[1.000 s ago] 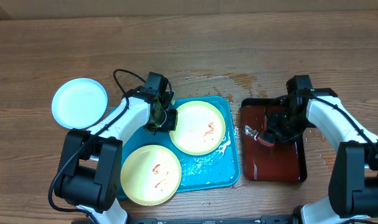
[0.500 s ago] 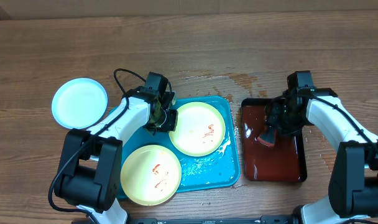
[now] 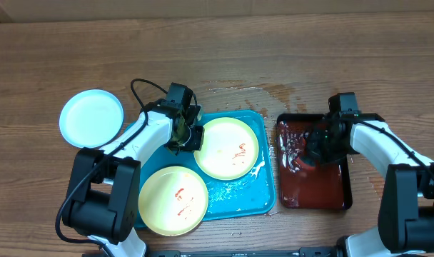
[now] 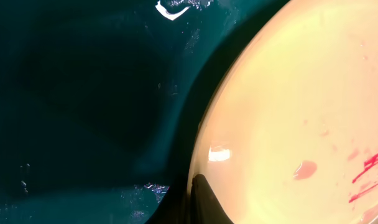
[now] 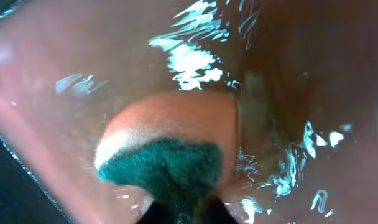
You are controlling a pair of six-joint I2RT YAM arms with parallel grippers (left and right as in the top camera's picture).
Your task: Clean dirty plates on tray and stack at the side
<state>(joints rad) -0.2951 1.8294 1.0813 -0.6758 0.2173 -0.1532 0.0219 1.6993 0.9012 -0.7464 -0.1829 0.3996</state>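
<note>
The turquoise tray (image 3: 238,191) holds two pale yellow-green plates with red smears: one at the upper right (image 3: 228,146) and one at the lower left (image 3: 173,200). The mint-white plate (image 3: 91,118) lies on the table to the left. My left gripper (image 3: 188,137) is shut on the left rim of the upper plate (image 4: 301,112), above the tray floor (image 4: 83,99). My right gripper (image 3: 311,153) is shut on a sponge (image 5: 167,152) with a green scrub side and presses it into the water of the dark red-brown tray (image 3: 313,193).
Water is spilled on the wood (image 3: 274,93) behind the two trays, and foam lies on the turquoise tray floor near its right rim (image 3: 258,168). The red-brown tray holds rippling water (image 5: 195,56).
My right gripper has moved the sponge down and left into the water of the red-brown tray. The left gripper and the plates have not moved.
</note>
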